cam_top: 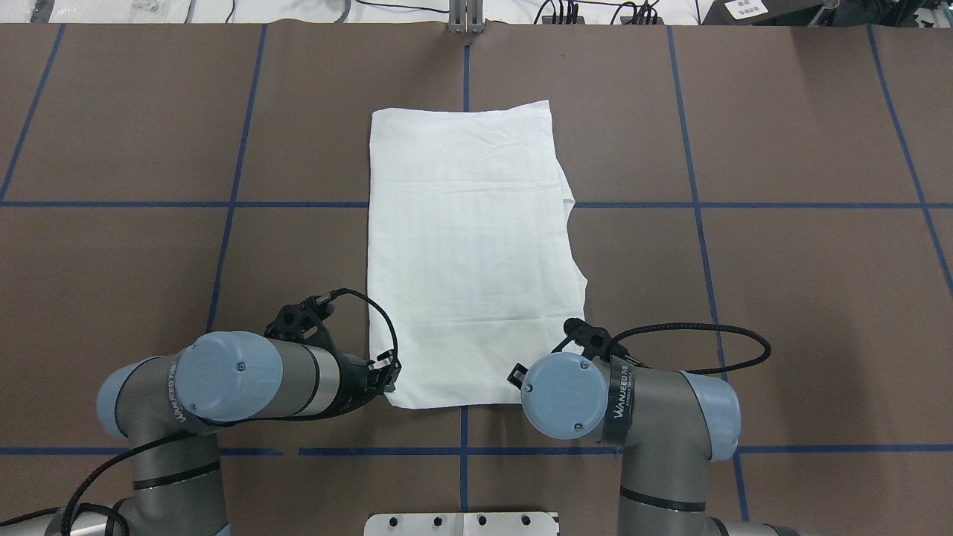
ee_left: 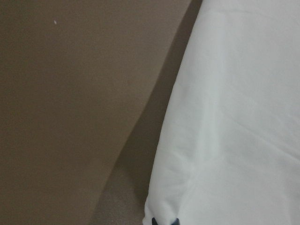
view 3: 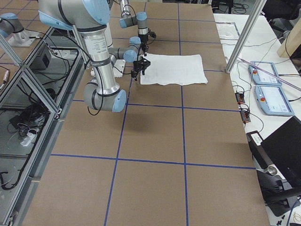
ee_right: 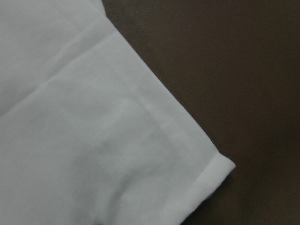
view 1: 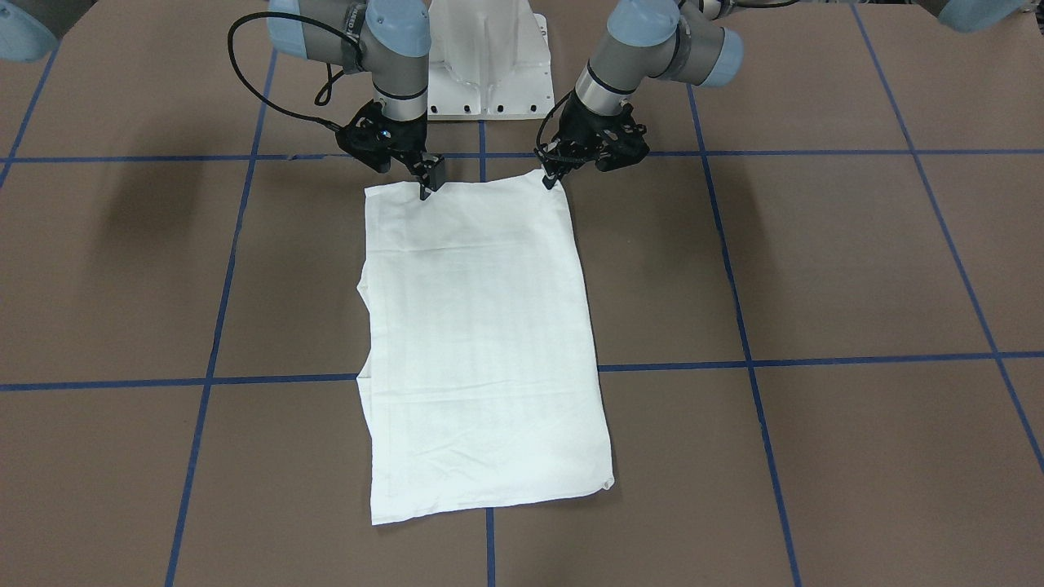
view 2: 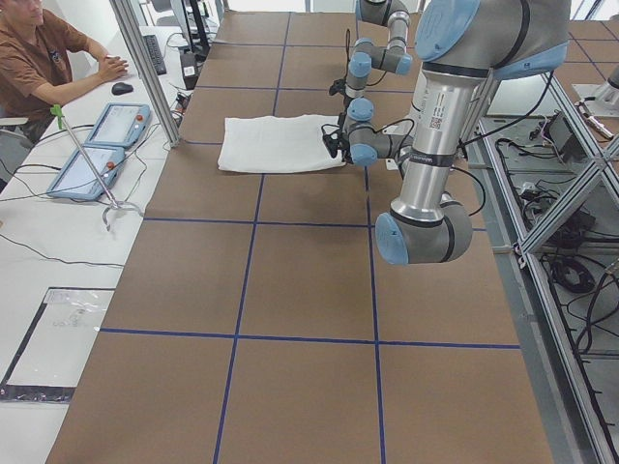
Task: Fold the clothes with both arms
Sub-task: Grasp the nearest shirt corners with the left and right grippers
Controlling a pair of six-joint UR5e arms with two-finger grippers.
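The white shirt (view 1: 485, 342) lies folded into a long rectangle on the brown table, its print and collar hidden. It also shows in the overhead view (cam_top: 469, 246). My left gripper (view 1: 552, 178) is at the shirt's near corner on my left. In the left wrist view its black fingertips (ee_left: 161, 221) pinch the puckered cloth (ee_left: 234, 117). My right gripper (view 1: 427, 186) is on the near edge, a little in from the other corner, with its fingers wide open just over the cloth. The right wrist view shows only the hemmed corner (ee_right: 206, 164). Both grippers are low at the table.
The white metal pedestal (view 1: 489, 65) stands between the arm bases, just behind the shirt's near edge. Blue tape lines (view 1: 816, 359) grid the table. A seated person (view 2: 39, 58) and tablets (view 2: 97, 145) are beyond the table's far side.
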